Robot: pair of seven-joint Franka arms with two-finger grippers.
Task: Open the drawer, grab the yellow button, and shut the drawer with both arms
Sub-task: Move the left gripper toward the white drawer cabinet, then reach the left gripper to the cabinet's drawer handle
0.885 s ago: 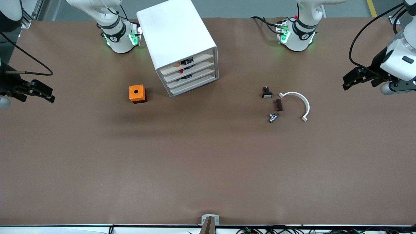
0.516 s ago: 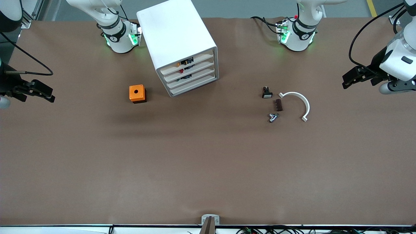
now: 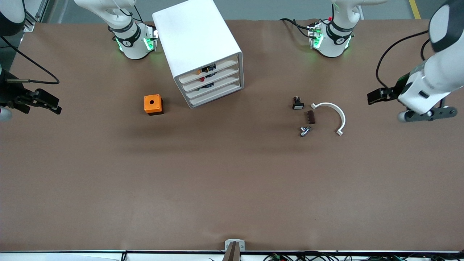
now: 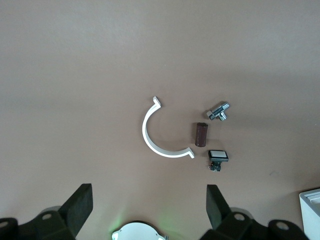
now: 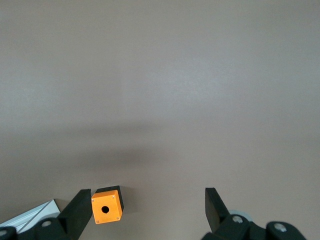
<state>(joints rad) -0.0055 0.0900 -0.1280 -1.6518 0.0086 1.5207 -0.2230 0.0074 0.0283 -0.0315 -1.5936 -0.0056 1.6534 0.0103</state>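
The white cabinet (image 3: 197, 40) stands near the right arm's base, and its corner shows in the left wrist view (image 4: 311, 210). Its uppermost drawer (image 3: 210, 70) is shut. Small coloured parts show through the gaps between the drawer fronts, but I cannot pick out the button. My left gripper (image 3: 373, 97) is open and empty in the air over the left arm's end of the table; in its own view (image 4: 148, 207) bare table lies between its fingers. My right gripper (image 3: 59, 105) is open and empty over the right arm's end, with the orange box just inside one finger (image 5: 145, 207).
The orange box (image 3: 153, 104) with a round hole sits beside the cabinet, toward the right arm's end. A white curved clip (image 3: 335, 112), a black-and-white switch part (image 3: 297, 103), a brown block (image 3: 310, 117) and a metal fitting (image 3: 304, 131) lie toward the left arm's end.
My left arm has swung, carrying its open gripper a little toward the middle of the table and the curved clip. The right arm has not moved.
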